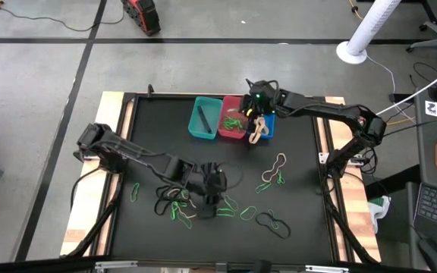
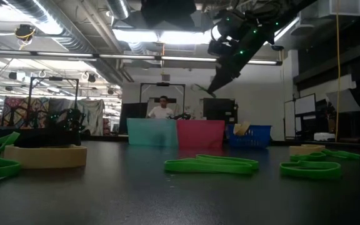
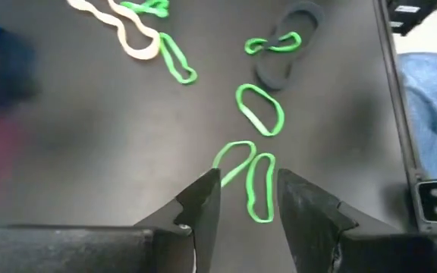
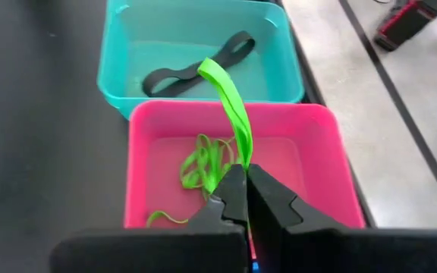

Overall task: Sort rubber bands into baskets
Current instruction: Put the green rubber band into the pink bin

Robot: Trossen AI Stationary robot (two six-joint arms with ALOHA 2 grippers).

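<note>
- Three small rectangular plastic baskets are sitting in a row at the table's far edge: teal (image 4: 196,53), pink (image 4: 234,163), blue (image 1: 268,126).
- I am watching the right gripper (image 4: 245,182) hovering above the pink basket, fingers pinched tight on a bright green rubber band (image 4: 230,106).
- The left gripper (image 3: 247,199) is hanging low, fingers parted and holding nothing, over loose green bands (image 3: 260,186) on the black tabletop (image 3: 74,144).
</note>
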